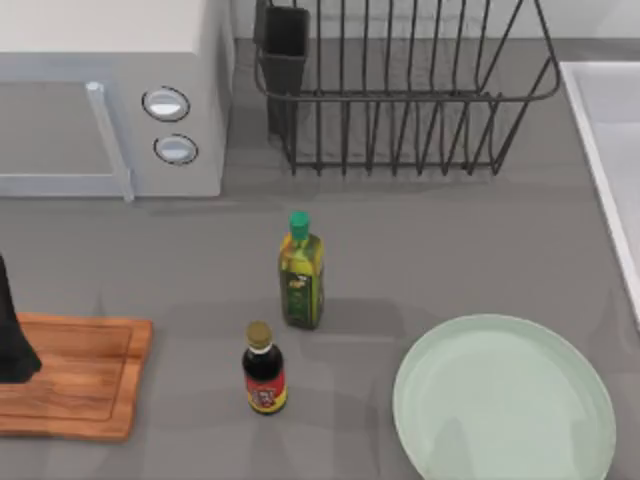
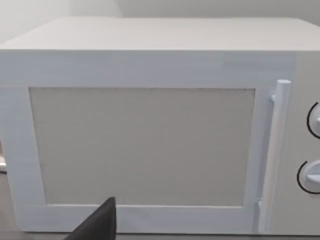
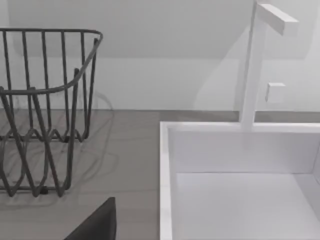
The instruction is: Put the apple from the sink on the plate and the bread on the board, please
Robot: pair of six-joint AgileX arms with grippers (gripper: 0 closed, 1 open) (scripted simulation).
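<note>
Grey countertop is stretching below a white microwave (image 1: 110, 95) and a dark wire rack (image 1: 400, 90), with the pale mint plate (image 1: 505, 400) lying smooth and bare right of two bottles, its lower rim cut off. Left of those bottles, the reddish-brown board (image 1: 75, 375) is lying partly hidden under the left arm (image 1: 12, 335), whose finger spread I cannot tell. Right of the rack, the white-rimmed sink (image 3: 240, 175) is running out of frame.

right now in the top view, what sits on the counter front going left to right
left gripper over the board → dark sauce bottle → green-capped oil bottle → plate → sink rim at the right edge
</note>
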